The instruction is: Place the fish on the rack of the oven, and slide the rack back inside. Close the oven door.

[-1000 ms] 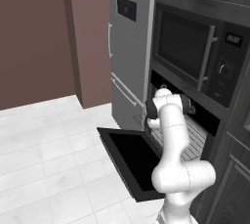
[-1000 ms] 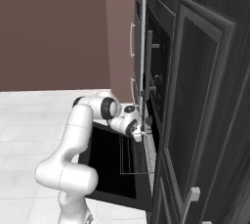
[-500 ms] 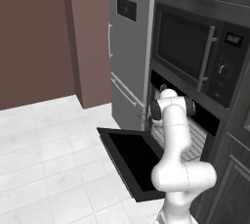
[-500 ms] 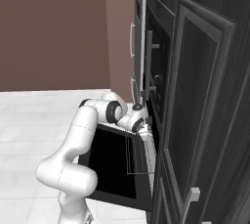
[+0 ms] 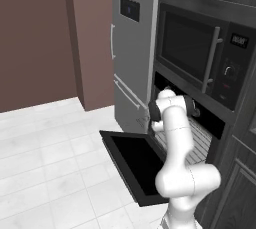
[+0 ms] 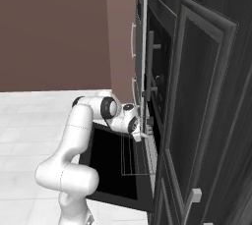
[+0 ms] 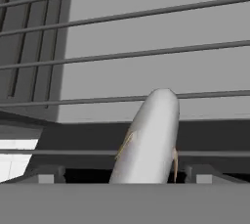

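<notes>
Hand view: fish seemingly between pincer tips

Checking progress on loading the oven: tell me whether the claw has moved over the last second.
Yes. Judged against the open oven door in the left base view, the claw has shifted slightly left.

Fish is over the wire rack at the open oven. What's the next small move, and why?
Probably back the open gripper away, as the fish is already released. In the hand view the slender pale fish lies between the open jaws on the grey wire rack, whose bars run beneath it. The rack is pulled out and the flat black oven door lies open below.
</notes>
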Robot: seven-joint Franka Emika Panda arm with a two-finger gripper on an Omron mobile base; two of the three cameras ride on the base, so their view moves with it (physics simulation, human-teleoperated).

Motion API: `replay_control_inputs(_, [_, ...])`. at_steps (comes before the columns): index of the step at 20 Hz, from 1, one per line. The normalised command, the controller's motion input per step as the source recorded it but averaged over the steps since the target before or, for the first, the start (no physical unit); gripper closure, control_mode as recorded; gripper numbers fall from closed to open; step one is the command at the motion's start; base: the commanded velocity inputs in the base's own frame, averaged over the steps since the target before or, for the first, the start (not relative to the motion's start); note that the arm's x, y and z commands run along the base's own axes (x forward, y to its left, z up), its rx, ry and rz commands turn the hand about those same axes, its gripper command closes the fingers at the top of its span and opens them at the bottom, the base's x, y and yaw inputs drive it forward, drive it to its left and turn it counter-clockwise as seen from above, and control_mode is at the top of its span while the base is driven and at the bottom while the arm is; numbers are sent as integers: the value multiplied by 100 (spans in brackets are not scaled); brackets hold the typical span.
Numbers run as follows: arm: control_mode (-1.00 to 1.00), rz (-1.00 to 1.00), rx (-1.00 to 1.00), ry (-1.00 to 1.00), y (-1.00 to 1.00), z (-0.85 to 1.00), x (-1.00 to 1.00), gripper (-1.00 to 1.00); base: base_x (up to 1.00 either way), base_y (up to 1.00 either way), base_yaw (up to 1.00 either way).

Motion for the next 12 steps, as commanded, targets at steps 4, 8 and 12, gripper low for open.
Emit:
replay_control_inputs(4, [-100,-11,-4,-4,34,60,-29,-100,0,0,0])
replay_control_inputs(8, [-100,-8,-2,-3,0,100,-35,-100,0,0,0])
replay_control_inputs(12, [-100,-2,-6,-8,21,85,-68,-100,0,0,0])
